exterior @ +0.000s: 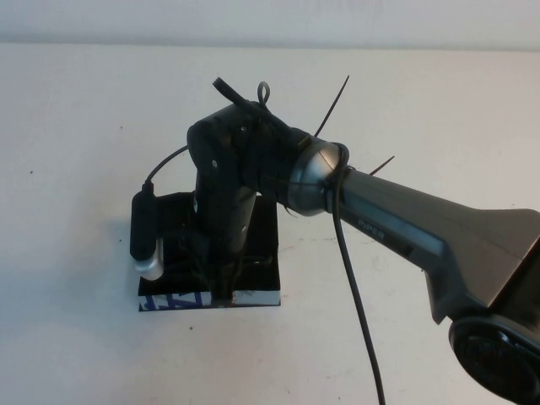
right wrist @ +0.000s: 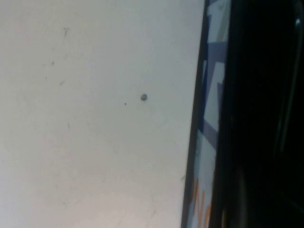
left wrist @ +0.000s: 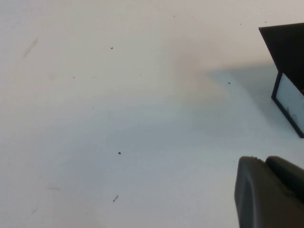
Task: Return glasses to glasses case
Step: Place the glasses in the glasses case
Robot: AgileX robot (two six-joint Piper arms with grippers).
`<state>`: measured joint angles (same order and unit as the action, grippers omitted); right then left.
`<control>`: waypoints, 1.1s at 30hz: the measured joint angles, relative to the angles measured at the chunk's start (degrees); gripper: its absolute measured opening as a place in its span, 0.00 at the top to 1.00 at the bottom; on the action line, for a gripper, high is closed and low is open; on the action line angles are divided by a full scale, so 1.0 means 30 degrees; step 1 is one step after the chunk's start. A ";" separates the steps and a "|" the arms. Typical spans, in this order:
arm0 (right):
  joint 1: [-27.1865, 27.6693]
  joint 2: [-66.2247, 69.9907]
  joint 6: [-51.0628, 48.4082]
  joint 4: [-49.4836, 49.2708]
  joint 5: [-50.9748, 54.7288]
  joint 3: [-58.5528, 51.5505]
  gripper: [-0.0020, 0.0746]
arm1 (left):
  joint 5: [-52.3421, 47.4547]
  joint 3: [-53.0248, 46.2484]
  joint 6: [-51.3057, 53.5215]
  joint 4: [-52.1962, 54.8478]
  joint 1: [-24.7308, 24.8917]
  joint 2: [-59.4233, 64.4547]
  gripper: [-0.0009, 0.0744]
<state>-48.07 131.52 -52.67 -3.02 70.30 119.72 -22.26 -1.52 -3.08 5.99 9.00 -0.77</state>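
Our right gripper (exterior: 221, 283) reaches down into the glasses case (exterior: 257, 245), and we cannot tell if it is open or closed.

We see the case open on the white surface (exterior: 76, 169), with its white printed edge facing us. We cannot see the glasses; our arm hides the inside. We think the glasses are nearly in, but we cannot be sure. Our left gripper (left wrist: 270, 192) waits raised beside the case, and we cannot tell its state either.

Glasses case (left wrist: 288, 66) beside left claw (left wrist: 268, 192)
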 joint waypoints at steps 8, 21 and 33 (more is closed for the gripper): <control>0.0000 -0.0009 0.0230 -0.0038 0.0000 0.0000 0.90 | 0.0000 0.0000 0.0000 0.0000 0.0000 0.0000 0.99; 0.0165 0.0007 0.1121 0.0323 0.0000 0.0000 0.76 | 0.0000 0.0000 0.0000 0.0000 0.0000 0.0000 0.99; 0.0165 -0.0524 0.1152 0.0794 0.0000 0.0000 0.71 | 0.0000 0.0000 0.0000 0.0000 0.0000 0.0000 0.99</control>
<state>-47.57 129.95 -49.21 -0.64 70.30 119.72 -22.26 -1.52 -3.08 5.99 9.00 -0.77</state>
